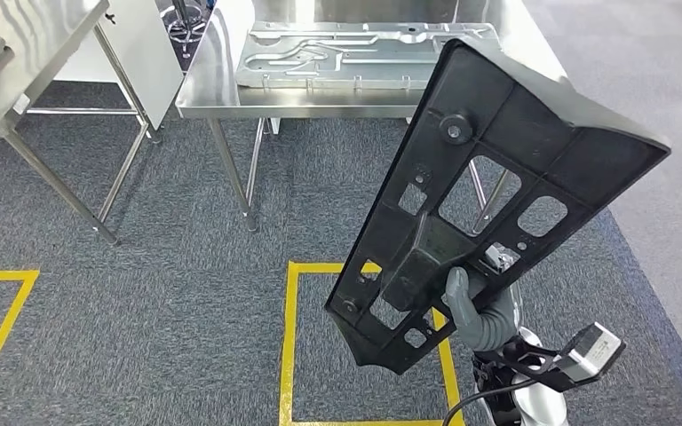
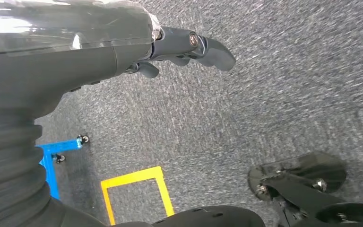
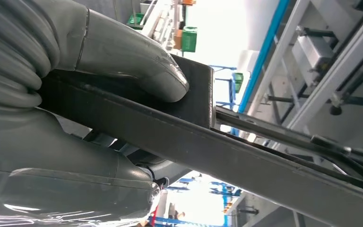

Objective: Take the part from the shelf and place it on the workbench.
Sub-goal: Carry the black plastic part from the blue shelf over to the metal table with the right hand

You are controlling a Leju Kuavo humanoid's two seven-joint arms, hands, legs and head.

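1. We are gripping the black part [image 1: 488, 191] with our right hand [image 1: 475, 306], thumb pressing on its lower end; the part is tilting up in the air, in front of the workbench [image 1: 222, 93] and partly overlapping its near right corner.
2. A stamped metal panel [image 1: 337, 53] is lying on the workbench.
3. The right wrist view is showing the thumb [image 3: 132, 59] clamping the part's edge [image 3: 227, 151] close up.
4. The left wrist view is showing our left hand [image 2: 179, 47] hanging over grey carpet [image 2: 283, 90], fingers open and holding nothing.
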